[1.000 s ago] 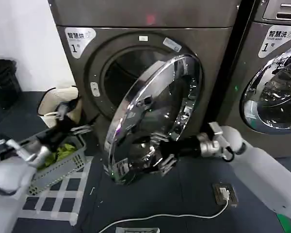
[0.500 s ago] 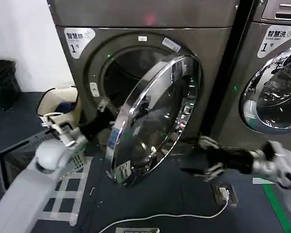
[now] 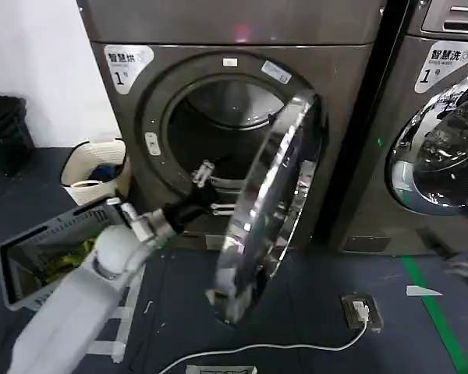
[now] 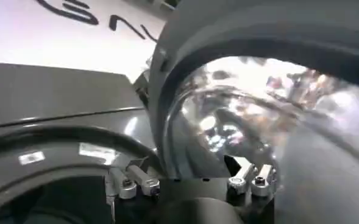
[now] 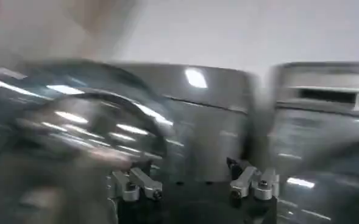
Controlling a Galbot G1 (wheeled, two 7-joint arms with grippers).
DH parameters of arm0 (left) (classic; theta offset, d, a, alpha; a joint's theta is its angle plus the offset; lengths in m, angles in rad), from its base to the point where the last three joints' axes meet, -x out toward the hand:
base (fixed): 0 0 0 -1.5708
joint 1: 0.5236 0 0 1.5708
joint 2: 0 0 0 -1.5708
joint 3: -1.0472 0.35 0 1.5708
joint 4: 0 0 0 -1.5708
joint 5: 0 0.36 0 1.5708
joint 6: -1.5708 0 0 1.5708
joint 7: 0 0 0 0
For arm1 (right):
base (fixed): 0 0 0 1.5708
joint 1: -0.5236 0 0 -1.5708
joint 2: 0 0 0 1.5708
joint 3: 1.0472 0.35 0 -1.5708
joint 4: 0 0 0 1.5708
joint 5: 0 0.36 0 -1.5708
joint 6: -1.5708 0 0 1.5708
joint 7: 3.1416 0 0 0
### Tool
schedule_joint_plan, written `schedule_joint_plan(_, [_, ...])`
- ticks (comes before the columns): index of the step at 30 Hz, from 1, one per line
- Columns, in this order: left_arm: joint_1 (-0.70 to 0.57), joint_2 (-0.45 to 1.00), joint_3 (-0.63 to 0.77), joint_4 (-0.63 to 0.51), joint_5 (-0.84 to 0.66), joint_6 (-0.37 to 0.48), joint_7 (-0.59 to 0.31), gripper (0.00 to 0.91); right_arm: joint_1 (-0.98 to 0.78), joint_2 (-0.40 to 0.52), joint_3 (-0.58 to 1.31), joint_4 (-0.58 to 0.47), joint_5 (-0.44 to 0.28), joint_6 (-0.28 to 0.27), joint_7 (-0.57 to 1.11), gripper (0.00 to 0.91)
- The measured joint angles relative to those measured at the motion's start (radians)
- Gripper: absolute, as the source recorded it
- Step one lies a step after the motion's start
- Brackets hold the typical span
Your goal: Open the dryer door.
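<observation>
fingers (image 3: 205, 171) of the left gripper (image 3: 210, 187) spread wide, gripping nothing, inside the big dark grey-bronze dryer (image 3: 242, 47) mouth; the chrome-ringed round porthole door (image 3: 269, 210) stands ajar at its three o'clock.

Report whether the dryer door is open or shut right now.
Open. The dryer door stands swung well out from the dryer, baring the dark drum opening. The left gripper reaches in behind the door.
</observation>
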Motion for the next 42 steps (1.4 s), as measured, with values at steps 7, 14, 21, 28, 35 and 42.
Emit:
schedule_joint_plan(7, [-0.04, -0.057, 0.087, 0.031, 0.032, -0.007, -0.029, 0.907, -0.033, 0.216, 0.178, 0.003, -0.189, -0.074, 0.354, 0.907])
schedule_joint_plan(14, [-0.087, -0.122, 0.159, 0.075, 0.094, 0.01, -0.102, 0.907, 0.031, 0.351, 0.332, -0.045, -0.436, -0.269, 0.694, 0.907])
schedule_joint_plan(21, [-0.145, -0.181, 0.244, 0.128, 0.104, 0.021, -0.127, 0.907, 0.056, 0.438, 0.474, -0.098, -0.518, -0.359, 0.822, 0.907])
schedule_joint_plan(28, [-0.203, -0.276, 0.343, 0.18, 0.113, 0.055, -0.133, 0.907, 0.041, 0.478, 0.563, -0.17, -0.633, -0.436, 0.918, 0.907])
schedule_joint_plan(35, [-0.24, -0.355, 0.408, 0.222, 0.152, 0.115, -0.176, 0.907, 0.028, 0.478, 0.623, -0.222, -0.637, -0.436, 0.946, 0.907])
schedule_joint_plan(42, [-0.267, -0.432, 0.436, 0.277, 0.182, 0.163, -0.212, 0.907, 0.021, 0.478, 0.635, -0.22, -0.626, -0.42, 0.946, 0.907])
